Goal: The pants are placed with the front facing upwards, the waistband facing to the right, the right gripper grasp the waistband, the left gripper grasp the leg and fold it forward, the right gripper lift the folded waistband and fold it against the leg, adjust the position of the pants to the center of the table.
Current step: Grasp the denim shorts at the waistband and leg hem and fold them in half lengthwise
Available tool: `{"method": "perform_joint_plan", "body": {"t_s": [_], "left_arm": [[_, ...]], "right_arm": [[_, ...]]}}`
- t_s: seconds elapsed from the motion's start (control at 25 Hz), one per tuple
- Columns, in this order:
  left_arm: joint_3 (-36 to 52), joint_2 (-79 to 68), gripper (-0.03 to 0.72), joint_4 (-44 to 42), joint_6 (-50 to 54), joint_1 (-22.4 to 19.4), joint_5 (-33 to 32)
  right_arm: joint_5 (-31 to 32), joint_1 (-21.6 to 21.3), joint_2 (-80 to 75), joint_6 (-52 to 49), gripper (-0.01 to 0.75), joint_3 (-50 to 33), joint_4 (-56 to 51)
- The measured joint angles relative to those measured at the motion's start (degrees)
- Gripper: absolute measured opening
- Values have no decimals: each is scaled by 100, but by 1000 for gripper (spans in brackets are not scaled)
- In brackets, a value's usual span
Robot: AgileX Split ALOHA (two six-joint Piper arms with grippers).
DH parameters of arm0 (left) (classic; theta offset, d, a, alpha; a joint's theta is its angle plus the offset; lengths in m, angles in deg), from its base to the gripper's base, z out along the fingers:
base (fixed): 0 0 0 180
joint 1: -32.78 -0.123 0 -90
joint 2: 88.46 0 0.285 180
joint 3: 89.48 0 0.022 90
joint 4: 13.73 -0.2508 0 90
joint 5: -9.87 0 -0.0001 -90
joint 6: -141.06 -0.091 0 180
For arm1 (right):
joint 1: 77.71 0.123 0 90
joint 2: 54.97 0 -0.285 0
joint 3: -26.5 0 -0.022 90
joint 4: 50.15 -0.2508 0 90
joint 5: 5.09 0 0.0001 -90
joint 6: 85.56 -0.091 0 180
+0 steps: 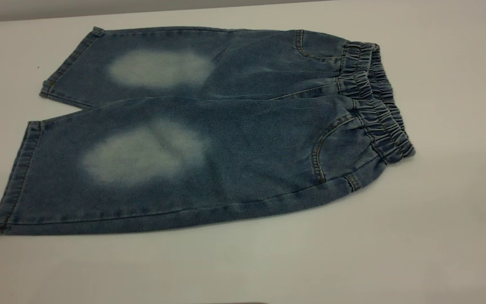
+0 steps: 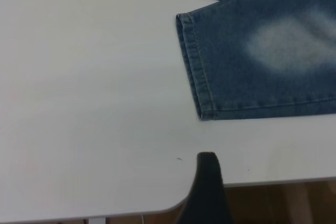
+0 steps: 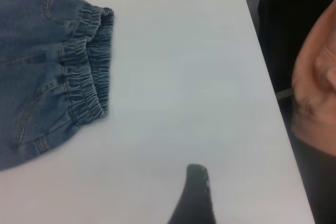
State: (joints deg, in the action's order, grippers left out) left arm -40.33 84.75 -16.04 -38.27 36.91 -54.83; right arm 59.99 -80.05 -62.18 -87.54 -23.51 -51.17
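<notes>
With blue denim pants (image 1: 209, 131) flat on white table (image 1: 458, 211), ruched waistband (image 1: 373, 99) unobstructed; person's hand (image 3: 315, 82) beside table edge; finger state of both grippers indeterminate.

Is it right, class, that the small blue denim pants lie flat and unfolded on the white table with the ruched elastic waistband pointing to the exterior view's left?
Not quite. The blue denim pants do lie flat and unfolded on the white table, but the ruched elastic waistband points to the right, as the exterior view shows.
</notes>
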Motion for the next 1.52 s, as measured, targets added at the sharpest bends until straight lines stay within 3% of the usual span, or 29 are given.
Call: {"method": "perform_joint_plan", "body": {"t_s": [1.52], "left_arm": [[0, 0, 552, -47, 0, 0, 0]], "right_arm": [[0, 0, 0, -29, 547, 0, -114]]}}
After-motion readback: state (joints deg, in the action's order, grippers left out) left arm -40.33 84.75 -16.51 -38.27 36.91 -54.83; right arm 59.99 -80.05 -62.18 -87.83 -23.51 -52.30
